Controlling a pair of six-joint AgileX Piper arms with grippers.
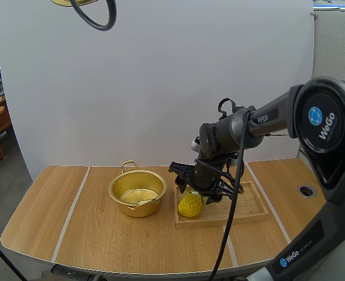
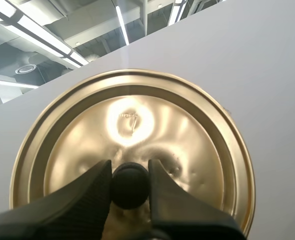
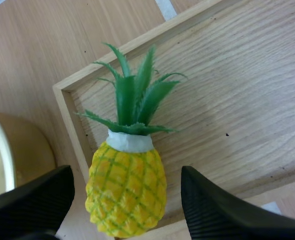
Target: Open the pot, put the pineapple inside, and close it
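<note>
**Wooden worktop [image 1: 73, 222]: pineapple [image 3: 125, 187] at the tray's corner, pot uncovered beside it**

The pineapple lies on its side in the wooden tray [image 1: 248, 208], at the near corner closest to the pot [image 1: 138, 208]. Its yellow body lies inside that corner's rim and its green leaves point in over the tray's boards. The right pincer [image 3: 125, 180] hangs over it with its fingers spread wide, one on each side of the fruit (neither seems to touch it). The pot stands upright just left of the tray, with a narrow strip of worktop between them, well back from the front edge. Its top is uncovered and its gold floor is in plain sight. The left pincer [image 2: 130, 172] is raised and grips the lid [image 2: 132, 125] by its black knob [image 2: 130, 187], one fingertip pressed to each side of the knob.
</note>
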